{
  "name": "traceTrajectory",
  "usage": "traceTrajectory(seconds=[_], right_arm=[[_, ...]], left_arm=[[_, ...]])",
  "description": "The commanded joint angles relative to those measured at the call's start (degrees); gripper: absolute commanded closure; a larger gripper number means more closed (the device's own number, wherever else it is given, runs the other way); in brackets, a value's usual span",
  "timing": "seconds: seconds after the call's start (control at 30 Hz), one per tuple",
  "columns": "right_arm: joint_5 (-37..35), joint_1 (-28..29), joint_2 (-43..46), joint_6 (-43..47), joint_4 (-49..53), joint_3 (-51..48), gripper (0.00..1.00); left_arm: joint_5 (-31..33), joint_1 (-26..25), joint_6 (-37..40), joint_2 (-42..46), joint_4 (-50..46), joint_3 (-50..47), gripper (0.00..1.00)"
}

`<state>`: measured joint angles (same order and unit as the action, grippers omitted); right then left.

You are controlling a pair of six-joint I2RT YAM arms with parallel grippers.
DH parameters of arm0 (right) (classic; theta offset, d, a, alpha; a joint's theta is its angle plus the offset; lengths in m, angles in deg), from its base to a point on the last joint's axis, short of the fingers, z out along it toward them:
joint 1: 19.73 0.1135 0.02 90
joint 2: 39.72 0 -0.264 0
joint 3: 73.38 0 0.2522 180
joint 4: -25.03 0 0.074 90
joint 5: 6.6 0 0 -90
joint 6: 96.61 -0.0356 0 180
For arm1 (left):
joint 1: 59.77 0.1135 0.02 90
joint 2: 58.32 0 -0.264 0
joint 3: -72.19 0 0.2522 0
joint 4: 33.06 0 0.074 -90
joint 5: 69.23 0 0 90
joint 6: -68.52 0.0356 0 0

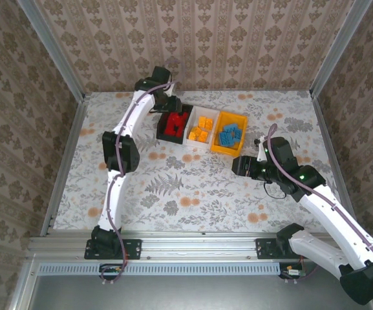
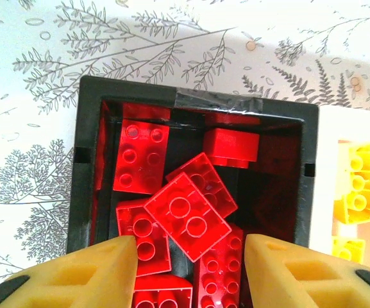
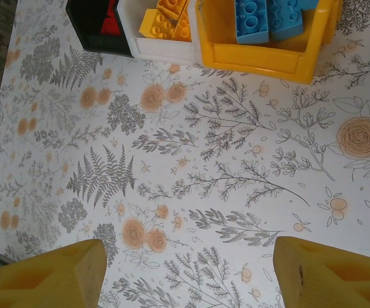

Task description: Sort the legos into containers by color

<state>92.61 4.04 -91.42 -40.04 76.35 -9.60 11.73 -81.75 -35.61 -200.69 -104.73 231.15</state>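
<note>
Seemingly at the last step, the left gripper (image 2: 190, 258) hangs over the black bin (image 2: 85, 160), fingers parted and holding nothing, with red legos (image 2: 186, 217) piled below. The white bin (image 1: 193, 139) holds orange legos (image 1: 201, 129), and the orange-yellow bin (image 3: 255, 61) holds blue legos (image 3: 261, 19). The right gripper (image 3: 191, 269) hovers open over the floral table (image 3: 204, 179). Next, the 2 arms likely need only pull back to their rest poses.
</note>
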Motion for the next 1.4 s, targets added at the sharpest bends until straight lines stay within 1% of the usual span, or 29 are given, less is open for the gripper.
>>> traceTrajectory(seconds=[0.0, 0.1, 0.13, 0.2, 0.3, 0.33, 0.37, 0.4, 0.43, 0.5, 0.57, 0.67, 0.73, 0.8, 0.87, 0.9, 0.97, 1.0, 1.07, 1.1, 1.27, 1.37], right_arm=[[-0.1, -0.3, 0.4, -1.0, 0.2, -0.8, 0.29], [-0.7, -0.3, 0.6, -0.6, 0.9, -0.4, 0.27], [-1.2, -0.4, 0.6, -0.1, 1.4, 0.0, 0.25], [-2.9, -0.4, 0.3, 1.6, 2.8, 1.4, 0.19], [-7.4, -0.4, -0.2, 6.0, 3.9, 3.5, 0.05], [-8.2, -0.6, -0.4, 8.0, 3.5, 4.1, 0.01], [-9.2, -0.5, -0.7, 10.2, 2.6, 4.7, 0.0], [-10.3, -0.7, -0.9, 12.2, 1.3, 5.1, 0.0], [-11.5, -0.7, -1.1, 13.6, -0.4, 5.2, 0.0], [-15.1, -0.6, -0.7, 15.3, -6.1, 3.3, 0.0], [-18.2, -0.7, 0.8, 18.6, -16.0, -0.7, 0.0], [-20.8, -0.8, 2.3, 23.2, -26.6, -4.7, 0.0], [-21.9, -1.3, 1.9, 25.6, -31.2, -5.6, 0.0], [-21.9, -2.3, 0.4, 28.8, -34.3, -5.8, 0.0], [-21.9, -4.4, -1.9, 29.9, -35.8, -5.3, 0.0], [-21.4, -5.6, -2.9, 29.9, -36.2, -5.0, 0.0], [-19.2, -8.7, -5.1, 30.3, -37.7, -4.6, 0.0], [-18.7, -10.1, -6.2, 30.4, -38.3, -4.4, 0.0], [-16.9, -13.4, -8.8, 30.2, -39.4, -3.9, 0.0], [-15.9, -14.8, -9.9, 29.8, -39.7, -3.8, 0.0], [-10.7, -21.8, -15.0, 30.6, -40.3, -3.0, 0.0], [-8.1, -24.9, -17.9, 31.1, -40.8, -3.5, 0.0]], left_arm=[[0.0, 0.6, 1.4, 7.9, 0.6, -2.5, 0.51], [-0.6, 0.6, 1.5, 11.9, 2.1, -6.2, 0.49], [-0.7, 0.7, 1.6, 13.4, 2.6, -7.6, 0.48], [-0.7, 0.8, 1.7, 17.3, 4.4, -11.8, 0.45], [-1.8, 1.2, 1.8, 24.7, 8.8, -20.3, 0.39], [-2.4, 1.5, 1.6, 27.2, 10.0, -22.7, 0.34], [-2.8, 1.9, 1.0, 29.9, 11.4, -25.7, 0.25], [-3.6, 2.4, 0.4, 32.6, 12.9, -28.8, 0.07], [-4.2, 2.8, 0.0, 35.0, 14.4, -31.4, 0.0], [-5.0, 4.2, -1.0, 40.1, 17.7, -37.3, 0.0], [-4.7, 5.8, -2.5, 45.8, 21.9, -44.0, 0.0], [-3.8, 7.9, -4.1, 52.9, 26.8, -53.2, 0.0], [-2.7, 9.0, -4.2, 56.9, 30.4, -59.0, 0.0], [1.6, 9.1, -4.2, 61.1, 35.8, -65.6, 0.0], [7.4, 8.6, -2.8, 66.4, 45.0, -74.3, 0.0], [9.0, 8.2, -0.8, 68.7, 49.7, -78.4, 0.0], [11.9, 7.2, 6.1, 74.1, 61.5, -88.8, 0.0], [13.2, 7.0, 8.4, 75.6, 65.3, -92.2, 0.0], [17.2, 7.6, 9.3, 78.3, 70.6, -97.8, 0.0], [17.6, 8.3, 9.5, 78.9, 71.1, -99.1, 0.0], [17.0, 12.7, 10.8, 78.7, 64.8, -99.9, 0.0], [18.7, 14.2, 10.4, 79.1, 65.1, -102.6, 0.0]])
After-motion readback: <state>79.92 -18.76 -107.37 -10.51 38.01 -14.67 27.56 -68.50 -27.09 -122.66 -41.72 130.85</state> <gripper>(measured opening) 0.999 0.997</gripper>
